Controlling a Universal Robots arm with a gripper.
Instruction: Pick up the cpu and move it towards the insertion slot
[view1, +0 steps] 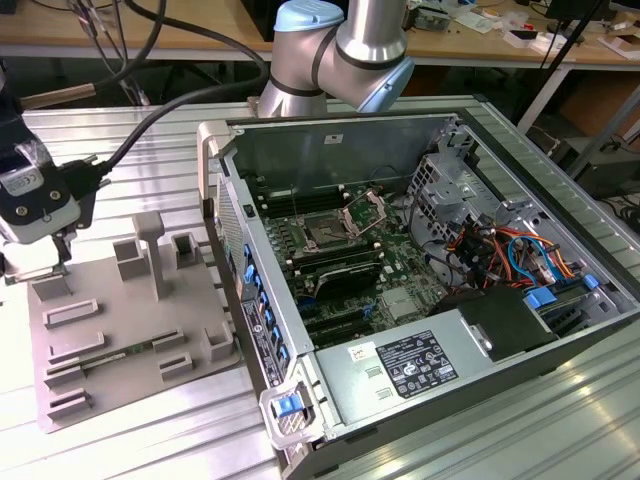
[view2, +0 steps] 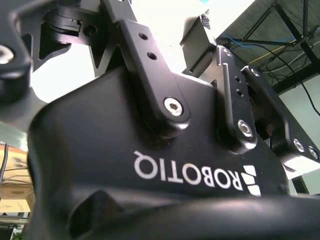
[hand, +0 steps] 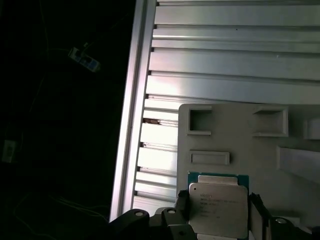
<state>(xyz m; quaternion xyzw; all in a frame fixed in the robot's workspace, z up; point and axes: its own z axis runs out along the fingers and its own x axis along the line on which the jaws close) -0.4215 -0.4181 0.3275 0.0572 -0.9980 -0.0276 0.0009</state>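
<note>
The cpu (hand: 218, 200), a flat square chip with a dull grey metal top, is held above the grey tray (hand: 235, 145) in the first wrist view. My gripper (hand: 219, 212) is shut on it, one dark finger pressed against each of two opposite edges. In the exterior view the gripper (view1: 45, 262) is low over the far corner of the tray (view1: 130, 340), at the exterior view's left. The insertion slot (view1: 328, 233) has a dark centre, and its silver bracket (view1: 365, 210) is raised. It sits on the motherboard inside the open computer case, well off to the exterior view's right of the gripper.
The case wall (view1: 235, 230) stands between the tray and the motherboard. Raised blocks (view1: 150, 250) stick up from the tray. The arm's base (view1: 335, 50) is behind the case. A drive cage and cables (view1: 500, 250) fill the case's right side. The ribbed aluminium table (hand: 230, 65) ends at an edge beside the tray.
</note>
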